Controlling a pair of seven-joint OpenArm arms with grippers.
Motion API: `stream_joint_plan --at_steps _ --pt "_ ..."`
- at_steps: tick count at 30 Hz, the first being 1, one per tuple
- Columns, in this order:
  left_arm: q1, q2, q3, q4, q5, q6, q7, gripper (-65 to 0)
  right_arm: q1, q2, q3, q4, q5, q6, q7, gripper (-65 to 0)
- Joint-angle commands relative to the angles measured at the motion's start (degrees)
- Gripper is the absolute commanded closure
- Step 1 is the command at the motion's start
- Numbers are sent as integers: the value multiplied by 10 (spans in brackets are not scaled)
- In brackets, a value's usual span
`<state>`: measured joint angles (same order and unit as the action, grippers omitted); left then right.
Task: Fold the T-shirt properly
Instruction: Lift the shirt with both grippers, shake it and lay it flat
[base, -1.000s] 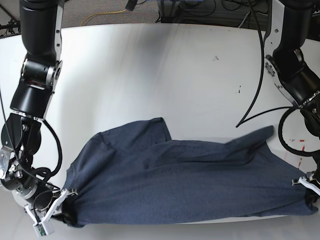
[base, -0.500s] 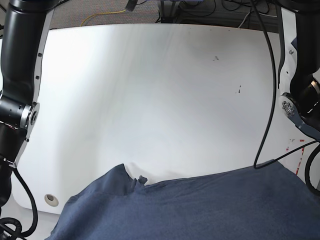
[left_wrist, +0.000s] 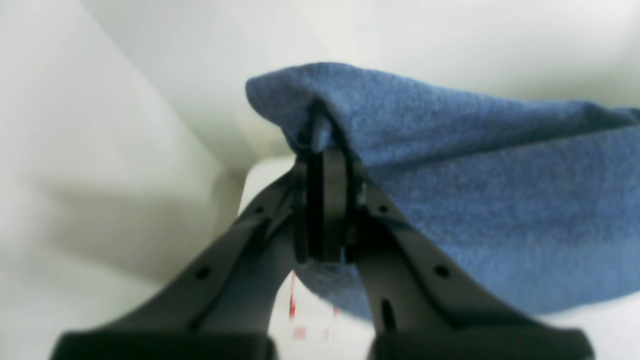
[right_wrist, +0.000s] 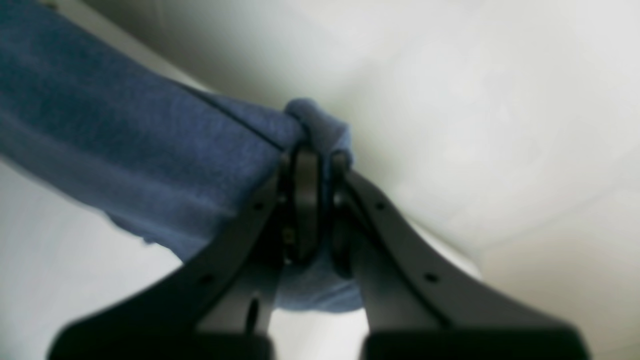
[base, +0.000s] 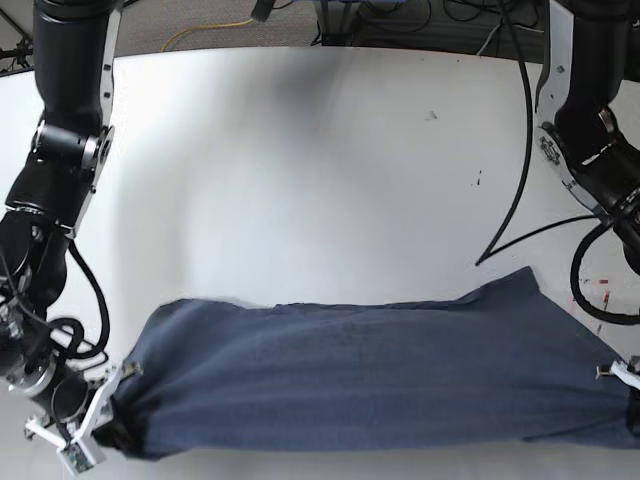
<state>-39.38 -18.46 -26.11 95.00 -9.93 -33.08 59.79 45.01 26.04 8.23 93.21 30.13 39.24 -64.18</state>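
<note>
Looks like robot lab. Big white table (base: 300, 180), two black robot arms (base: 65, 150) over it, loose black cables (base: 520, 150) hanging down (more wires, one yellow, on grey floor (base: 200, 25) behind).

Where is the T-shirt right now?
In the base view the T-shirt is held up stretched above the near edge of the table, one end pinched in the right tool, the other in the left tool.

The T-shirt (base: 370, 375) is dark slate-blue, faintly heathered, with no print showing. The counter (base: 300, 170) is white, flecked with a few small dark specks at far right and red marks at its right edge. Both claws are black.
</note>
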Motion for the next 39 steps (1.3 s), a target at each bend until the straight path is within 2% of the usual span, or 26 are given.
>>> stream_joint_plan --at_steps 1,5,8,12,18,23,28,35,39 --pt "15 -7 0 36 -4 0 -21 0 -37 6 28 36 4 -1 17 0" --pt "94 7 0 71 -26 0 -21 0 -121 -12 46 78 4 -1 17 0" --pt "169 7 -1 103 -52 0 -21 0 -195 -18 79 111 4 -1 17 0" --pt "260 9 -3 140 -77 0 -9 0 -268 -38 92 145 4 -1 17 0" --pt "376 28 -71 153 -115 0 -6 0 -375 -60 145 180 5 3 17 0" --pt "449 26 -111 152 -138 0 -7 0 -450 -75 181 188 5 8 17 0" --pt "501 22 -137 150 -136 -9 -8 0 -512 -94 207 189 4 8 17 0" --pt "545 24 -147 150 -101 -69 -8 0 -579 -129 225 189 4 8 17 0" --pt "563 25 -162 150 -68 -69 -8 0 -611 -140 225 190 4 8 17 0"
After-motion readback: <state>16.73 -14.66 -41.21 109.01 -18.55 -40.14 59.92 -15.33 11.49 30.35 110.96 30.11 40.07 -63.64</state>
